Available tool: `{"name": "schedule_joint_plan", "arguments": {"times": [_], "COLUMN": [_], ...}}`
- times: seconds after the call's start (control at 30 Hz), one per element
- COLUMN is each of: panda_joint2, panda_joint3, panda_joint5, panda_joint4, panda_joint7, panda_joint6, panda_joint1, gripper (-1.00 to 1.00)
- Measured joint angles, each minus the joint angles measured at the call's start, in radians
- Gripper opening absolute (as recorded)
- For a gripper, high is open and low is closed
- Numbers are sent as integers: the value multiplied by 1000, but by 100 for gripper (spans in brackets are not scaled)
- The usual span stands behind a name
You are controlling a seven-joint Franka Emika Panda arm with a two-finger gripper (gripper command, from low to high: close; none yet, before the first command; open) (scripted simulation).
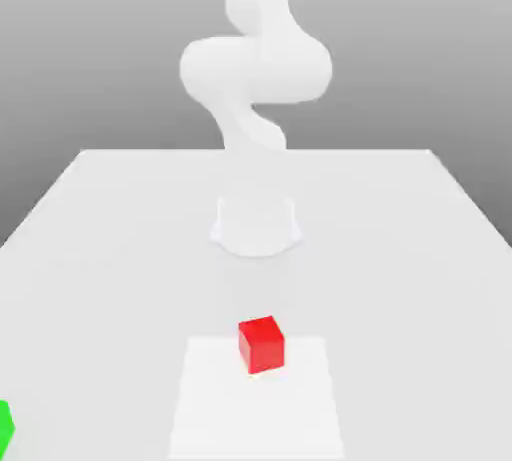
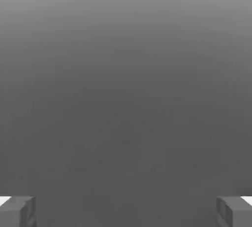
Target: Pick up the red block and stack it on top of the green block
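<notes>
The red block [image 1: 262,343] rests on a lighter square patch of the white table [image 1: 120,249], in the near middle of the exterior view. A sliver of the green block [image 1: 5,427] shows at the exterior view's left edge, close to the table's near corner. In the hand view my gripper [image 2: 126,211] is open: its two grey fingertips [image 2: 17,212] sit far apart with nothing between them, facing a plain grey background. The white arm [image 1: 255,69] rises from its base behind the red block.
The arm's round base [image 1: 256,226] stands mid-table, behind the red block. The table's far edge runs across the exterior view, and its side edges slant outward toward the near side.
</notes>
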Motion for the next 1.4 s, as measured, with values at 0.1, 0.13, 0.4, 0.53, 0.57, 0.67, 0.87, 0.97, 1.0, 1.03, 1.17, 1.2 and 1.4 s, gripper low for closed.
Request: {"name": "schedule_joint_plan", "arguments": {"times": [0.1,0.13,0.4,0.53,0.57,0.67,0.87,0.97,1.0,1.03,1.17,1.2,1.4], "panda_joint2": [97,129,390,547,605,751,924,924,924,935,835,800,692], "panda_joint3": [-12,-17,-49,-58,-60,-50,-12,-12,-12,-9,-22,-23,-51], "panda_joint5": [-6,-7,-16,-16,-13,10,47,45,44,45,22,15,-2], "panda_joint4": [-88,-116,-351,-481,-506,-522,-503,-503,-503,-501,-516,-521,-471], "panda_joint7": [-43,-57,-177,-250,-269,-303,-332,-330,-330,-330,-315,-309,-219], "panda_joint6": [72,96,288,400,443,558,705,704,704,713,628,598,441], "panda_joint1": [15,20,56,69,72,72,42,41,41,38,45,45,-6], "gripper": [0,0,0,0,0,0,-100,-100,-100,-100,-100,-100,-100]}}
